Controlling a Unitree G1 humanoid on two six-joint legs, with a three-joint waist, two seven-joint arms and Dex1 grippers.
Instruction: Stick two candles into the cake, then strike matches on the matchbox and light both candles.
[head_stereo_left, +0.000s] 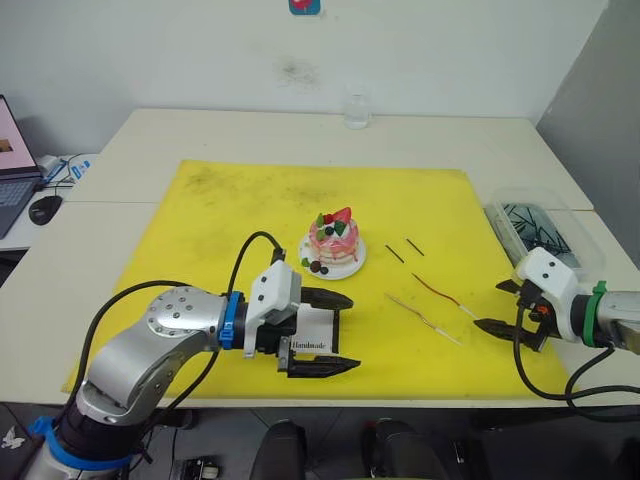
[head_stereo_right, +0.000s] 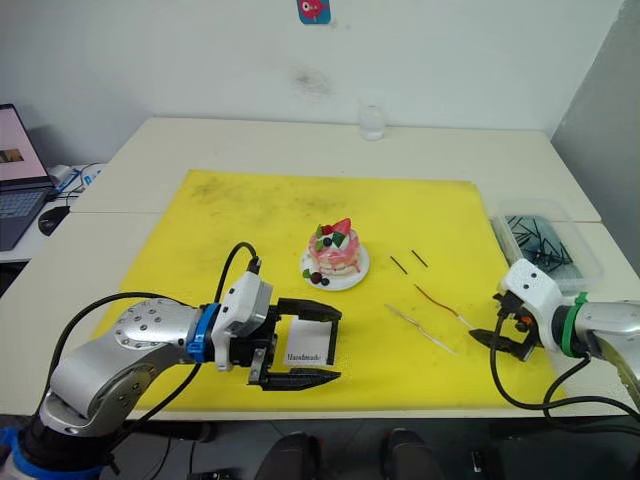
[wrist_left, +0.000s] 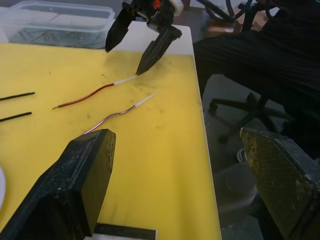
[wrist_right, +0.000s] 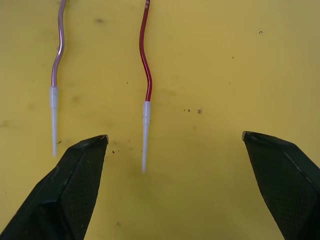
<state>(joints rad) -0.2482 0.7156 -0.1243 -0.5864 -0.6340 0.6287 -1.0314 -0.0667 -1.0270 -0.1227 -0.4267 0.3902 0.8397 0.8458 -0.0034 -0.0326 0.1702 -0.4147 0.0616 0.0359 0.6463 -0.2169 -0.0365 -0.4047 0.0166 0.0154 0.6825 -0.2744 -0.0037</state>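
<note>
The small pink cake (head_stereo_left: 335, 238) sits on its white plate (head_stereo_left: 350, 268) mid-mat. Just right of it lie two short dark matches (head_stereo_left: 395, 253) (head_stereo_left: 415, 246). Nearer the front right lie two thin wavy candles, a dark-red one (head_stereo_left: 435, 290) and a paler one (head_stereo_left: 420, 316), pale ends toward my right gripper (head_stereo_left: 498, 306). That gripper is open and low over the mat, the dark-red candle's (wrist_right: 146, 75) pale tip between its spread fingers. The white matchbox (head_stereo_left: 312, 336) lies flat in front of the cake. My left gripper (head_stereo_left: 340, 332) is open, its fingers well above the box.
A yellow mat (head_stereo_left: 230, 200) covers the table's middle. A clear plastic box (head_stereo_left: 540, 225) of dark sticks stands at the right edge and a glass (head_stereo_left: 357, 108) at the back. A laptop (head_stereo_left: 12, 165) and mouse (head_stereo_left: 45, 208) are far left. An office chair (wrist_left: 250, 115) stands beyond the table's edge.
</note>
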